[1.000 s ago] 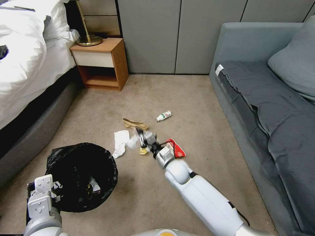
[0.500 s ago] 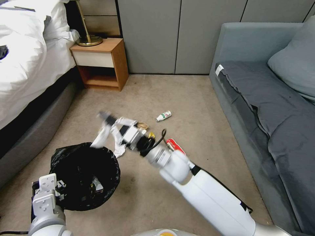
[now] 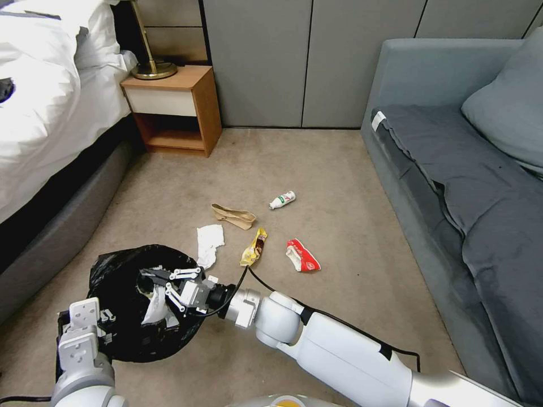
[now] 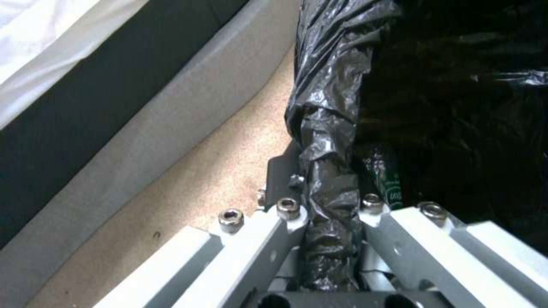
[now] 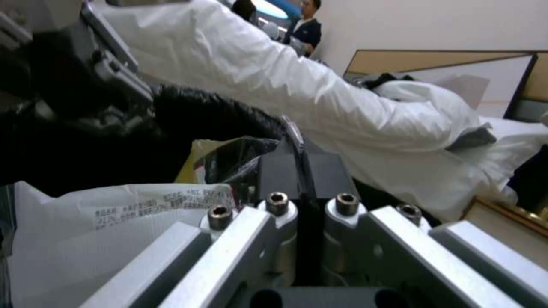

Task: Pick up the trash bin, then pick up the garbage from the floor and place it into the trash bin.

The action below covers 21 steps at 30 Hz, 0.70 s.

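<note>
R end effector swung over trash bin, pinching white wrapper w/ unreadable small print; L end effector clamps bin's rim.

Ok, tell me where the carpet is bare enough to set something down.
Bare carpet runs between the nightstand and the sofa, and again between the red wrapper and the sofa. It is crowded mid-floor: brown bag, bottle, white paper, yellow wrapper. The right gripper is over the bin.

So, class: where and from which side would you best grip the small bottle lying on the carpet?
Likely across the middle of the small bottle, coming from above: it lies flat on its side on open carpet, and its round body is narrow enough for the fingers to straddle crosswise.
</note>
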### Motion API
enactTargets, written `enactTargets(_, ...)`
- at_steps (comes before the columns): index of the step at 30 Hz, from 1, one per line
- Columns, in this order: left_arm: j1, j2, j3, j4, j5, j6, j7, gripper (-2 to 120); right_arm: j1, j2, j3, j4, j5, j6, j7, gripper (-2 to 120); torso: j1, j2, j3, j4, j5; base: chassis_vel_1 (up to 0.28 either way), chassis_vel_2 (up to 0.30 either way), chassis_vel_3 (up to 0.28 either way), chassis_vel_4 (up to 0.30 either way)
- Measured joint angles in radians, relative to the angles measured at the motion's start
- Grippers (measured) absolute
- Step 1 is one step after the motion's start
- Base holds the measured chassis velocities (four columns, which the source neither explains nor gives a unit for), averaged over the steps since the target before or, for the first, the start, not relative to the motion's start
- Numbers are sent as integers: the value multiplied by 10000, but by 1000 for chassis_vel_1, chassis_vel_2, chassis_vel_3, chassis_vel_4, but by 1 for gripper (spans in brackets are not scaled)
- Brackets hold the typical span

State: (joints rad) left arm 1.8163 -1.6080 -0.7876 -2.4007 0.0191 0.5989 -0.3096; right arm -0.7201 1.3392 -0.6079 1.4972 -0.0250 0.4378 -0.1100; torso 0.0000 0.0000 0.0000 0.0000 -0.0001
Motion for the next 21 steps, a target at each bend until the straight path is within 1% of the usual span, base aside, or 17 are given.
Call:
enactTargets(4, 7, -1, -27, -16, -28, 5, 0, 1, -65, -19, -31, -41, 195, -227, -27, 2, 0, 0, 0, -1, 0, 0, 0, 0, 0)
enactTargets(5, 8, 0, -33, -19, -33, 6, 0, 1, -87, -18, -36, -43, 238, -257, -29, 8, 0, 0, 0, 0, 0, 0, 0, 0, 0)
enactTargets(7, 0, 0, -35, -21, -38, 11, 0, 1, -94, -13, -37, -42, 275, -285, -30, 17, 1, 0, 0, 0, 0, 0, 0, 0, 0)
enactTargets(8, 0, 0, -35, -21, -38, 11, 0, 1, -94, -13, -37, -42, 275, -285, -30, 17, 1, 0, 0, 0, 0, 0, 0, 0, 0)
enactTargets(10, -21, 0, -26, -16, -37, 12, -1, 1, -55, -15, -36, -6, 333, -354, -41, 28, 0, 0, 0, 0, 0, 0, 0, 0, 0)
enactTargets(11, -21, 0, -26, -16, -37, 12, -1, 1, -55, -15, -36, -6, 333, -354, -41, 28, 0, 0, 0, 0, 0, 0, 0, 0, 0)
enactTargets(13, -35, 0, -18, 2, -35, 17, -1, 1, 7, -29, -35, 70, 440, -454, -68, 40, 1, 0, 0, 0, 0, 0, 0, 0, 0)
enactTargets(14, -35, 0, -18, 2, -35, 17, -1, 1, 7, -29, -35, 70, 440, -454, -68, 40, 1, 0, 0, 0, 0, 0, 0, 0, 0)
enactTargets(17, -62, 0, -28, 31, -35, 23, -1, 1, 55, -73, -110, 188, 594, -578, -82, 53, 1, 0, 0, 0, 1, 0, 0, 0, 0)
enactTargets(18, -62, 0, -28, 31, -35, 23, -1, 1, 55, -73, -110, 188, 594, -578, -82, 53, 1, 0, 0, 0, 1, 0, 0, 0, 0)
enactTargets(19, -75, 0, -30, 46, -35, 25, -1, 1, 78, -96, -155, 245, 654, -628, -82, 60, 1, 0, 0, 0, 1, 0, 0, 0, 0)
enactTargets(20, -85, 0, -30, 54, -35, 26, -1, 1, 106, -111, -191, 314, 707, -683, -81, 64, 0, 0, 0, 0, 1, 0, 0, 0, 0)
enactTargets(21, -85, 0, -30, 54, -35, 26, -1, 1, 106, -111, -191, 314, 707, -683, -81, 64, 0, 0, 0, 0, 1, 0, 0, 0, 0)
